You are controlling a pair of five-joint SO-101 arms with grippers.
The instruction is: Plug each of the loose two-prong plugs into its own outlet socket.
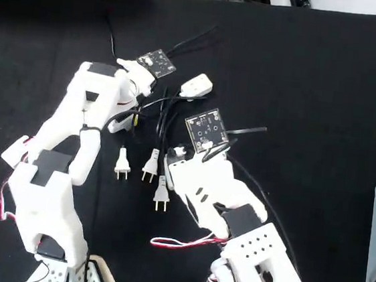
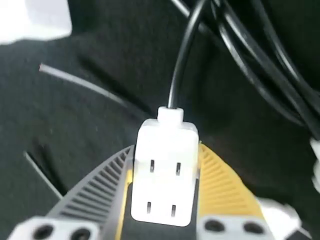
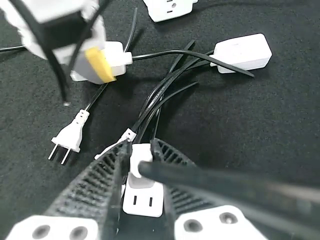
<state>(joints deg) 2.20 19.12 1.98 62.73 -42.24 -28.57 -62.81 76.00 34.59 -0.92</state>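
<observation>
Lying flat on the black worktop [image 1: 328, 88], between the two arms, none inserted: first plug [image 1: 123, 163], second plug [image 1: 150, 165] just beside it, third plug [image 1: 161, 193] slightly nearer the arm bases. Prongs of all three directed toward the arm bases, black cords running away from them into a cable bundle [image 1: 164, 115].

Gripped in the left pincer [image 2: 165, 152]: left-held socket block [image 2: 165, 175], white, two pairs of slots facing the wrist camera. Pincer closed down to the width of the block, grey ribbed finger on one flank, yellow finger on the other. Black cord leaving the far end of the block.

Gripped in the right pincer [image 3: 140, 150]: white plug, at a white socket block [image 3: 143, 196] with one pair of slots visible. Pincer closed almost fully, black ribbed fingers on either side of the plug. Located near the second and third plugs.

Free on the worktop beyond the plugs: free socket block [image 1: 198, 85], white, cord attached, apart from both pincers.

Near the right arm base: red-and-white wire [image 1: 181, 240], looped on the worktop.
</observation>
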